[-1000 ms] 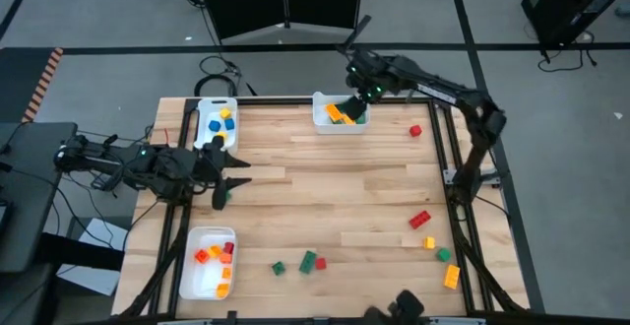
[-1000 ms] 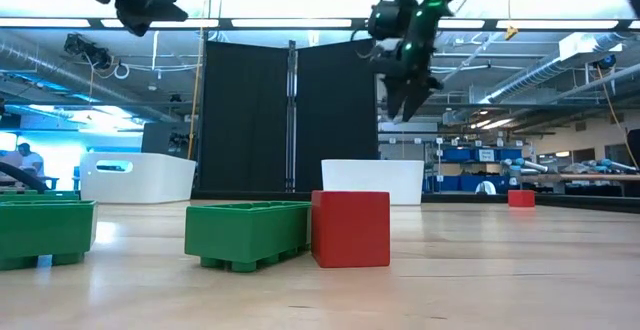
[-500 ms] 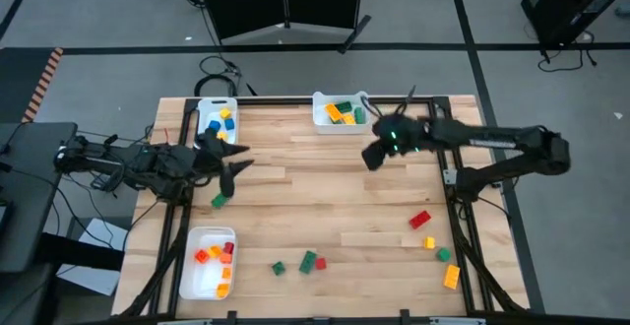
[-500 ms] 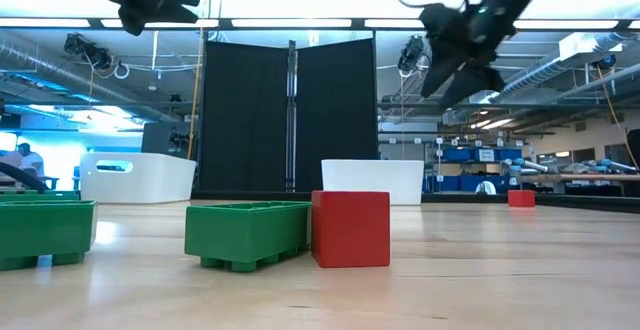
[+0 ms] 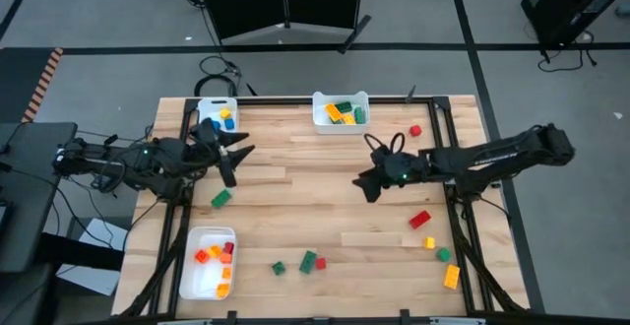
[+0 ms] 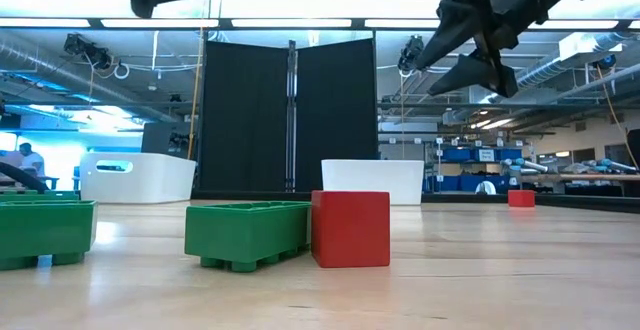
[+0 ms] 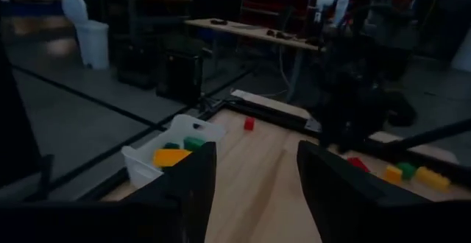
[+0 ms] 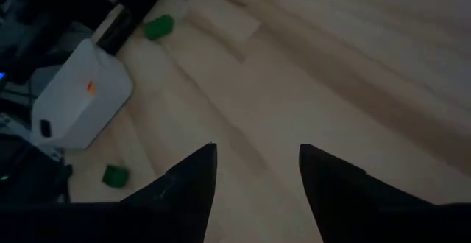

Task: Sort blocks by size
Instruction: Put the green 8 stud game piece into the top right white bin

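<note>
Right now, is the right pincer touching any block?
Apart. Right wrist view: right pincer open over bare wooden table, nothing between fingers; low view shows it raised.

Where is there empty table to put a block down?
The bare wood in the middle, between the left fingers and the right fingers, is free. So is the stretch between the two far trays. It is crowded near the right corner blocks and the near-edge green blocks.
</note>
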Controlling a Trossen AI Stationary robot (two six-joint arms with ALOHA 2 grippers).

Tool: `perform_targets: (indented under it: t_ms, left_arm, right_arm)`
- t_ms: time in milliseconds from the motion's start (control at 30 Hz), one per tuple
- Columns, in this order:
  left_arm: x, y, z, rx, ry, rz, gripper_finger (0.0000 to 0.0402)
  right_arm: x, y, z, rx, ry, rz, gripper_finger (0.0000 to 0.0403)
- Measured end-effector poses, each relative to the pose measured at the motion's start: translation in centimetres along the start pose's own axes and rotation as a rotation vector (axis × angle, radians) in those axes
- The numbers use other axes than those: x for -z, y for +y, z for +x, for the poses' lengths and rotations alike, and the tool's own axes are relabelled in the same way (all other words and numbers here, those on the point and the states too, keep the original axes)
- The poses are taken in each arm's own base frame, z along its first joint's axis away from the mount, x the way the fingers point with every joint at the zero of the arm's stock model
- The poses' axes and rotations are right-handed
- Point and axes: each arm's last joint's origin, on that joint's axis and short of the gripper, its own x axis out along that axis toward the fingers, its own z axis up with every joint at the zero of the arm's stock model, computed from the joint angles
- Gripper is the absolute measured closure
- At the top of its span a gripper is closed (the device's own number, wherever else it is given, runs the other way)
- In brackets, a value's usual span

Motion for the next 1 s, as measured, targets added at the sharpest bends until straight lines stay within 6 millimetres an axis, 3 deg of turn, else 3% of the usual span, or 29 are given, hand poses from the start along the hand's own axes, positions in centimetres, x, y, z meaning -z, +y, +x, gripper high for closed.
perform_targets:
  t_ms: [367,633,833,1000]
  left_arm:
    - [0.1,0.1,0.0,-0.045,-0.002,0.019,0.0116]
    - [0.4,0.0,0.3,-0.004,0.039,-0.045,0.0108]
    - [0.9,0.9,0.8,-0.175,0.332,-0.088,0.0138]
    - [1.3,1.1,2.0,-0.186,0.591,-0.028,0.0164]
  right_arm:
    - [1.7,1.2,1.2,-0.031,0.048,-0.001,0.0211]
    - [2.3,1.3,1.5,-0.017,0.075,-0.019,0.0213]
    - [2.5,1.2,1.8,-0.001,0.078,-0.024,0.0217]
    - [2.4,1.1,2.1,0.029,0.048,-0.033,0.0217]
